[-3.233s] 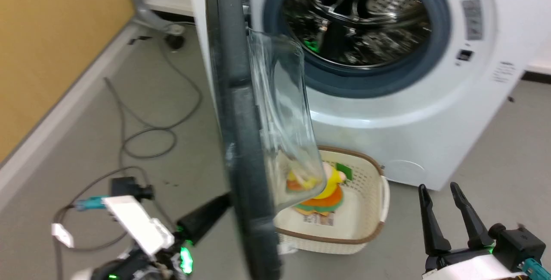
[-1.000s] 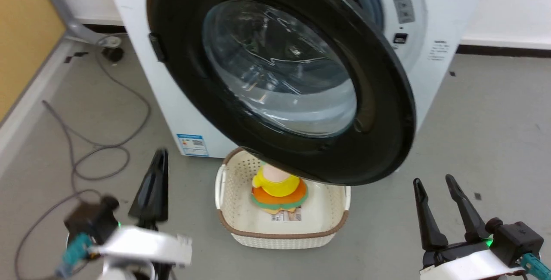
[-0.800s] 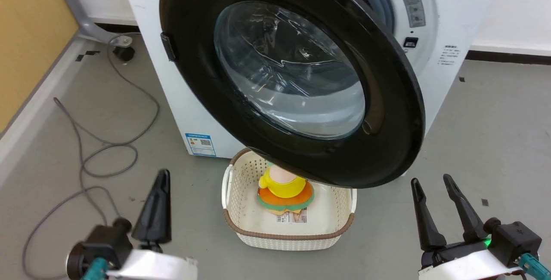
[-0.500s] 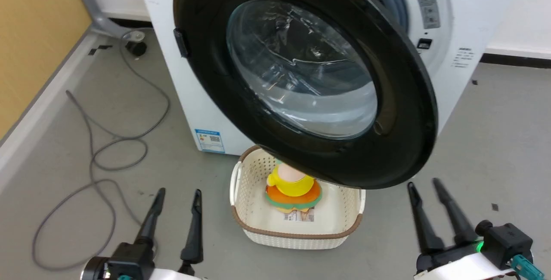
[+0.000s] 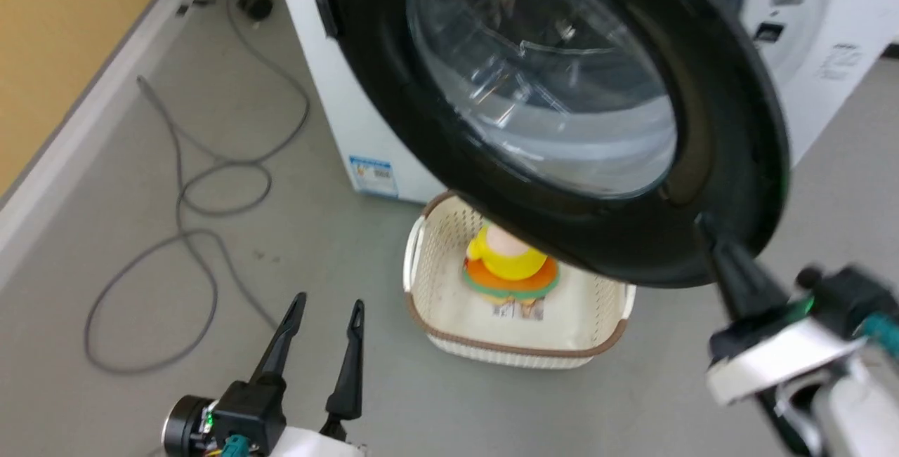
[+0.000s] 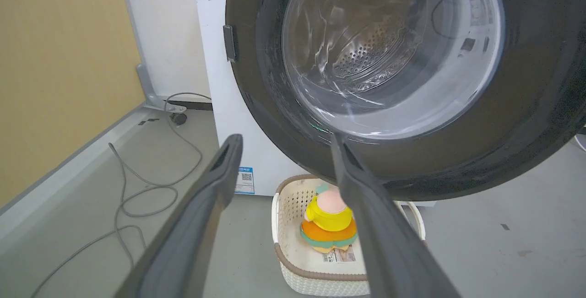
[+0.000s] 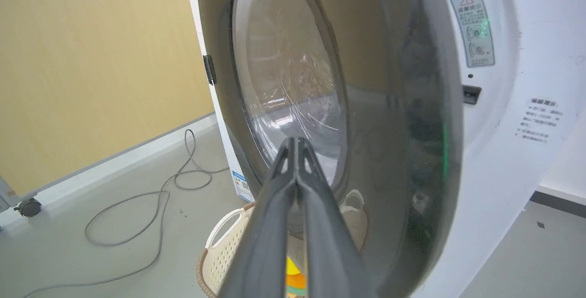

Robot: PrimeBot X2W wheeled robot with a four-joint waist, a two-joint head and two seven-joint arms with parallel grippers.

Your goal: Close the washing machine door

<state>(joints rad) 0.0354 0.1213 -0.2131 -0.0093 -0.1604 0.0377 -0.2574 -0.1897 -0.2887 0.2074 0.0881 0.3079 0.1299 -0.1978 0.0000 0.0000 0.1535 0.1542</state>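
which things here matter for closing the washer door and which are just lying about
For the job: washing machine door, washing machine, right end effector (shut, by the door's lower edge).
Lying about: cream basket, toy inside it, grey cable.

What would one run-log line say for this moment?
washing machine door: ajar, unlatched | right pincer: shut, by door's lower rim | left pincer: open, empty | basket: under door

Grey floor [image 5: 316, 246], tan wall [image 5: 70, 22], possibly wood, loose cable [image 5: 270, 187]
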